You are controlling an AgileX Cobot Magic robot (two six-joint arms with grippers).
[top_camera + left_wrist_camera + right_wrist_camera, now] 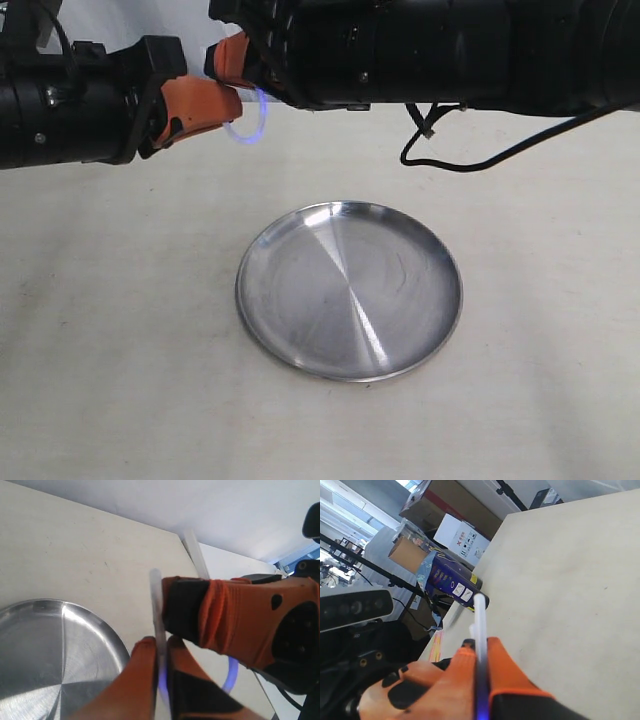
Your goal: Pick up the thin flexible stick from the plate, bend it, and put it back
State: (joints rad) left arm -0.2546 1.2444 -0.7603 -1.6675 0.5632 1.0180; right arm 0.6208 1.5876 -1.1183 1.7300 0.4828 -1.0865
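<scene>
The left hand (215, 108) and the right hand (232, 62) are each pinching one end of the thin flexible stick (158, 610), holding it curved above the table (120, 300) near the plate (300, 310).

Shiny silver plate (300, 300), bluish-white stick (158, 605)

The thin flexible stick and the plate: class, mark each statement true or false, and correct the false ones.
1. The thin flexible stick is bent into a curve between the two grippers. True.
2. The stick lies on the plate. False: it is held in the air beyond the plate, and nothing lies on the plate.
3. The left gripper is shut on the stick. True.
4. The right gripper is open and holds nothing. False: it is shut on the stick too.
</scene>
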